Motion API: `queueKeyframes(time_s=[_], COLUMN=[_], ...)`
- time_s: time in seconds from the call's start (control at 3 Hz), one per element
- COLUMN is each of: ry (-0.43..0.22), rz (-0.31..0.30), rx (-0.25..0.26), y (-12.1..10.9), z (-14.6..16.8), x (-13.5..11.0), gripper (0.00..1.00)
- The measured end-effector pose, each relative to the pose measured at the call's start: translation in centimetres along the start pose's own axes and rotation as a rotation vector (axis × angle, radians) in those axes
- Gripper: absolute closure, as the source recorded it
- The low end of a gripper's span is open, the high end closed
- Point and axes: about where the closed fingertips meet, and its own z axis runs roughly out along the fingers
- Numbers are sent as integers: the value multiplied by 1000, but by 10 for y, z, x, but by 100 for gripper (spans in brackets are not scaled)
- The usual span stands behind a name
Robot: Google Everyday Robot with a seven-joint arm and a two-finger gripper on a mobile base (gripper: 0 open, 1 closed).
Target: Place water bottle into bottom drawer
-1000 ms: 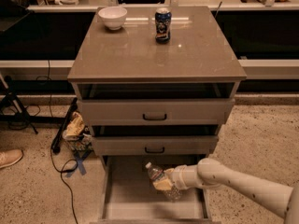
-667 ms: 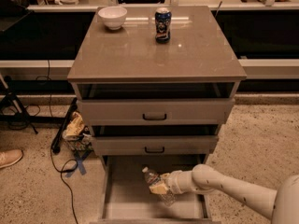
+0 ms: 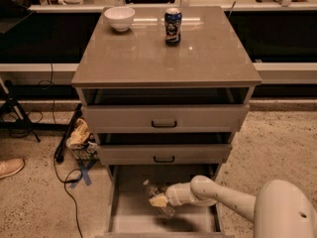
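The water bottle [image 3: 150,190] is a small clear bottle, tilted with its cap up-left, just above the floor of the bottom drawer [image 3: 130,216]. That drawer is pulled open below the cabinet's two upper drawers. My gripper [image 3: 159,201] reaches in from the lower right on a white arm and is opening at the water bottle's lower half, inside the drawer's middle. I cannot tell whether the bottle touches the floor.
The cabinet top [image 3: 148,58] holds a white bowl [image 3: 119,18] and a dark blue can [image 3: 173,26]. A bag with wrappers [image 3: 79,135], cables [image 3: 62,175] and a shoe [image 3: 10,166] lie on the floor to the left.
My gripper has carried the bottle a little left and lower into the open bottom drawer.
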Motion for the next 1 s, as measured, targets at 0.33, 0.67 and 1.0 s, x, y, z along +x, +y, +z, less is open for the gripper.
queueKeyframes(time_s=[0.33,0.67,1.0], ry=[0,-4,-25], rz=[31,45,104], rx=[-27,-25,72], y=[-16,-23,-38], z=[31,36,-9], x=[6,8,27], gripper=[0,0,0])
